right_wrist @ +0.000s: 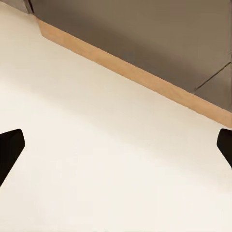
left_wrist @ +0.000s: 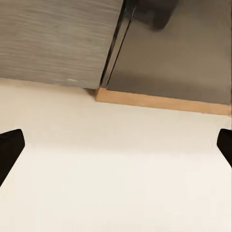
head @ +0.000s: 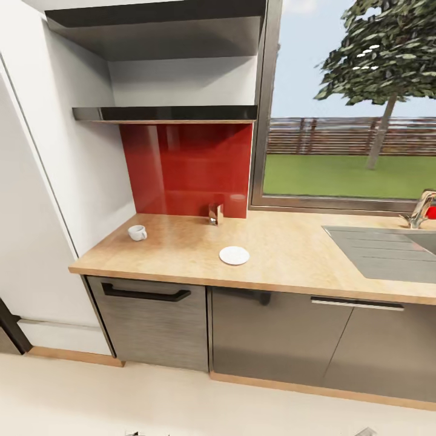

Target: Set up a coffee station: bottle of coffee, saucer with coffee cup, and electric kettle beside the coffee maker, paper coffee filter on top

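While both sets of jaws hung wide and empty over the floor, the coffee cup [head: 137, 232] sat well apart from the saucer [head: 234, 255] on the countertop [head: 181, 254]; approach the cup squarely.

You are holding both pincers, left [left_wrist: 116, 145] and right [right_wrist: 116, 145], spread wide (nothing between the fingers), pointing downward.

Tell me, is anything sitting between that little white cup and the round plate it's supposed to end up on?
Nothing visible does. The coffee cup stands near the wall end of the countertop, the saucer lies apart nearer the front edge, with bare wood between them.
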{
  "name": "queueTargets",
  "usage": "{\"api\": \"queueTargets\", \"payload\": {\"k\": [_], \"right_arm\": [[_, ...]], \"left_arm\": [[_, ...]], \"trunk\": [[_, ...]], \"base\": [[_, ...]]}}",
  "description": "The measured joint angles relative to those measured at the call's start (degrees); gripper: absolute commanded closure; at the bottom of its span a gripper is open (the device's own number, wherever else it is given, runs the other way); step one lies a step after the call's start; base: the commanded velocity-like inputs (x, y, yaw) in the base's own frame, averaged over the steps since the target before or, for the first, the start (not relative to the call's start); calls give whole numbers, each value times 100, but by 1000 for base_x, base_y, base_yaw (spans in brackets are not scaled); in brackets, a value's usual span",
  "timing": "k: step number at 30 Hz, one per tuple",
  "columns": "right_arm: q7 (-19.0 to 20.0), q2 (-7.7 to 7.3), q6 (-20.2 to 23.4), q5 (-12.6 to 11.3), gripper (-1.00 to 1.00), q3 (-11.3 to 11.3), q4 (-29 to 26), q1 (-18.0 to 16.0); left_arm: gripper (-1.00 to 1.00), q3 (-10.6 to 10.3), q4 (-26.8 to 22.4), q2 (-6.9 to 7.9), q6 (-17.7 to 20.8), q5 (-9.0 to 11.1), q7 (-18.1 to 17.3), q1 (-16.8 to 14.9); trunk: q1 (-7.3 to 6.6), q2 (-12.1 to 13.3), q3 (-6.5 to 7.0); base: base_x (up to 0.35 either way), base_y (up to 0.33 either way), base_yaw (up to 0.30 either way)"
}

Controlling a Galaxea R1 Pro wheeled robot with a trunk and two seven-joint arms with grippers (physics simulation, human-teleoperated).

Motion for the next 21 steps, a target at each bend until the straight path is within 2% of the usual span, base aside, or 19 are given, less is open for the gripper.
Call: {"api": "queueTargets", "payload": {"k": [4, 5, 6, 11, 12, 14, 17, 18, 19, 21], "right_arm": [[1006, 1, 681, -83, -100, -22, -784, -1], [1564, 1, 1064, -131, -100, -30, -1199, -2], [1850, 2, 1273, -157, -100, -34, -1432, -1], [2984, 1, 2160, -362, -100, -47, -2493, -2], [3327, 0, 2532, -496, -100, -49, -2900, -3], [3651, 0, 2905, -619, -100, -49, -3330, -1], [4059, -1, 3426, -759, -100, -47, -3899, -1], [4261, -2, 3739, -821, -100, -46, -4217, -1], [4347, -3, 3889, -847, -100, -46, -4376, -2], [4479, -2, 4146, -888, -100, -46, -4654, -23]], "left_arm": [[-100, 2, -769, 34, 529, -2, -15, 2], [-100, -7, -1167, 51, 834, 1, -19, -2], [-100, -9, -1380, 57, 1006, 2, -20, -3], [-100, 157, -2147, 57, 1781, -1, -82, -2], [-100, 269, -2311, 30, 1989, 6, -247, -4], [-100, 417, -2426, 9, 2186, 13, -591, -5], [-100, 774, -2521, -12, 2534, 9, -1409, -7], [-100, 933, -2540, -20, 2675, 7, -1729, -10], [-100, 1266, -2569, -48, 2974, 5, -2380, -23], [-100, 1651, -2588, -92, 3275, 5, -3019, -49]], "trunk": [[0, 0, 0], [0, 0, 1], [0, 0, 0], [0, 0, 0], [0, 0, 1], [0, 0, 0], [0, 0, 0], [0, 0, 0], [0, 0, 0], [0, 0, 0]], "base": [[0, 0, 0], [0, 0, 0], [0, 0, 0], [0, 0, 0], [0, 0, 0], [0, 0, 0], [0, 0, 0], [0, 0, 0], [0, 0, 0], [0, 0, 0]]}}
